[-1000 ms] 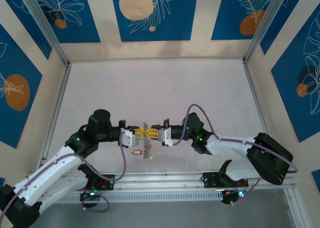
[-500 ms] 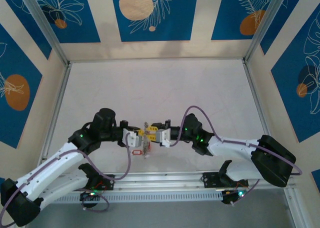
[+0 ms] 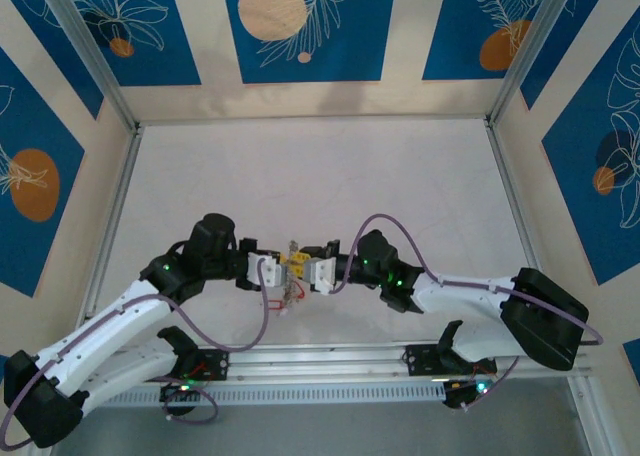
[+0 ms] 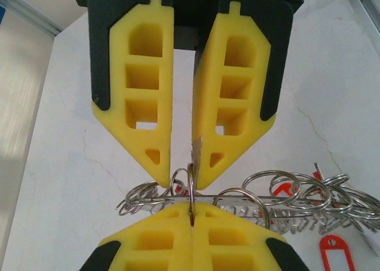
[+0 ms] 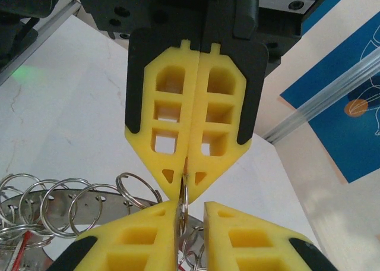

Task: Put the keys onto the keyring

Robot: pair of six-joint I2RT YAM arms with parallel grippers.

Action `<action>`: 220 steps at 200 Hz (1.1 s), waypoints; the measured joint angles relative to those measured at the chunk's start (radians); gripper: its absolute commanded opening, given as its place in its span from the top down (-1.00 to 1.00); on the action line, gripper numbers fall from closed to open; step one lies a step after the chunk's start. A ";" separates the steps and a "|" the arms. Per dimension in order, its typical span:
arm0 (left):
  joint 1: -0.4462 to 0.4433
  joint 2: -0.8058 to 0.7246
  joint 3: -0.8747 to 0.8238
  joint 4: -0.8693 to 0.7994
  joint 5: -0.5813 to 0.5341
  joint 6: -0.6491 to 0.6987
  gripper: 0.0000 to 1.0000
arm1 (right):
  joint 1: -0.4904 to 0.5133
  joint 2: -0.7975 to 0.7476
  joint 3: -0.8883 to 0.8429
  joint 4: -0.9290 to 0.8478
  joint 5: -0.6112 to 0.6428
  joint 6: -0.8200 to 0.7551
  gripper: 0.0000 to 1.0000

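**Two grippers meeting tip to tip at the keyring.** The keyring [image 4: 249,198] is shown as a silvery-grey metal band strung with many small split rings. It is seen over the near part of the white worktop [image 3: 320,176].

The left gripper [image 4: 181,177] is closed. Its yellow fingers [image 4: 145,122] are pinched at the tips on one upright split ring [image 4: 190,191], which is threaded on the keyring.

The right gripper [image 5: 185,185] is set against the same split ring from the opposite side of the keyring. Its yellow fingers [image 5: 172,128] are slightly apart, with the thin wire between their tips.

A red key [image 4: 335,250] is seen just beside the keyring, on the left gripper's side. Whether it is attached to the keyring cannot be told. Another red key [image 4: 286,191] is partly hidden among the keyring's split rings.
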 measured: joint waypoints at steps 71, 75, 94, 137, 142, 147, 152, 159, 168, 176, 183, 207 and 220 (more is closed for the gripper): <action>0.000 0.008 0.000 0.001 -0.030 -0.026 1.00 | 0.014 0.043 0.021 -0.003 0.037 0.020 1.00; 0.000 0.008 0.000 0.001 -0.031 -0.026 1.00 | 0.014 0.043 0.023 -0.007 0.039 0.021 1.00; 0.000 0.007 0.000 0.002 -0.035 -0.029 0.69 | 0.013 0.043 0.027 -0.014 0.044 0.021 1.00; -0.002 -0.014 0.002 0.019 -0.012 -0.044 0.25 | -0.040 0.035 0.008 0.002 0.020 0.029 1.00; -0.002 -0.015 0.005 0.015 -0.008 -0.045 0.24 | -0.056 0.029 -0.002 0.013 0.006 0.034 1.00; -0.002 -0.015 0.010 0.008 -0.005 -0.049 0.23 | -0.073 0.022 -0.013 0.022 -0.009 0.042 1.00; -0.002 -0.015 0.017 0.002 0.000 -0.053 0.22 | -0.094 0.012 -0.026 0.033 -0.029 0.052 1.00; -0.002 -0.014 0.027 -0.009 0.006 -0.059 0.21 | -0.121 -0.002 -0.042 0.043 -0.055 0.064 1.00; -0.002 -0.013 0.042 -0.017 0.013 -0.071 0.20 | -0.160 -0.026 -0.064 0.056 -0.096 0.079 1.00; -0.002 -0.013 0.053 -0.024 0.015 -0.087 0.20 | -0.189 -0.048 -0.079 0.063 -0.127 0.090 1.00; -0.002 -0.011 0.062 -0.029 0.016 -0.105 0.19 | -0.214 -0.069 -0.089 0.064 -0.150 0.097 1.00; -0.002 -0.001 0.071 -0.031 0.015 -0.205 0.14 | -0.278 -0.156 -0.106 0.064 -0.202 0.120 1.00; -0.002 0.002 0.071 -0.029 0.015 -0.287 0.05 | -0.303 -0.202 -0.111 0.063 -0.214 0.127 1.00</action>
